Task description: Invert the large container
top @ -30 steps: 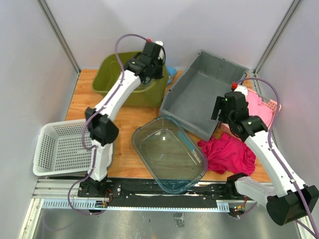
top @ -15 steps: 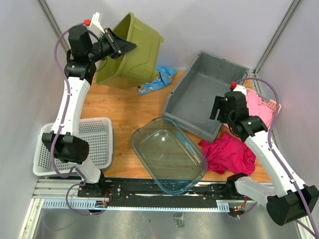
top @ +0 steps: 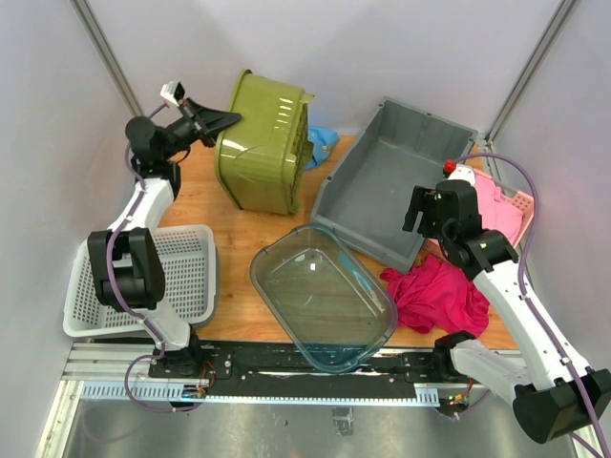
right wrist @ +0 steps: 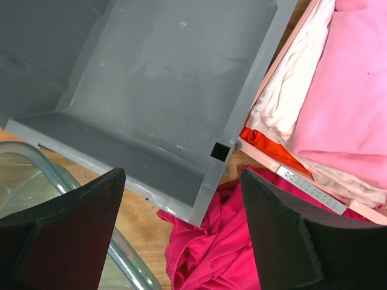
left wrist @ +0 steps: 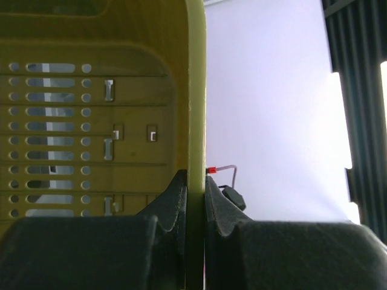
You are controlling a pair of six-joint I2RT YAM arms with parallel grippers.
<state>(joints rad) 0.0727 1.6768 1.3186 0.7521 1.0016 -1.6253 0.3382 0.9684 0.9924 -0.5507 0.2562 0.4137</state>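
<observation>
From above, the left gripper (top: 220, 118) is pinching the rim of the olive container (top: 263, 143), which is sitting tipped over at the back of the table (top: 234, 229), its wrist view is showing both pads pressing that rim, and the right gripper (right wrist: 181, 178) is hovering spread wide over the gray bin (right wrist: 169, 78).

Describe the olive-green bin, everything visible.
The olive-green bin looks like moulded plastic, ribbed outside, one wall pierced by slots and round holes. It is tipped on its side at the back of the table, lower edge seemingly on the wood. The left gripper is shut on its rim. A blue cloth shows behind it.
</observation>
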